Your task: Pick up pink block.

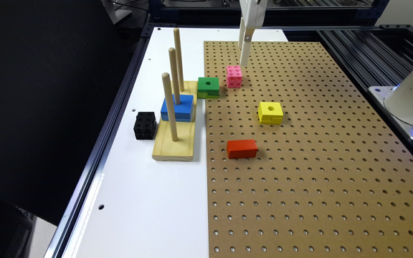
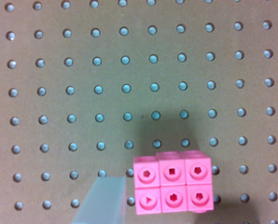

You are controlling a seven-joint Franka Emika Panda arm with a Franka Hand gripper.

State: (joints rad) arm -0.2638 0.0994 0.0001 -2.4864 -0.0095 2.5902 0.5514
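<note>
The pink block is a small oblong block of joined little cubes with small holes in their faces. It sits on the brown pegboard, toward the far end. My gripper hangs just above and behind it, not touching it. In the wrist view the pink block rests flat on the board. One pale finger stands off to one side of it, and a sliver of the other shows at the frame's edge. The gripper is open and holds nothing.
A green block lies close to the pink one on the exterior view's left. A yellow block and a red block lie nearer. A wooden peg stand carries a blue block, with a black cube beside it.
</note>
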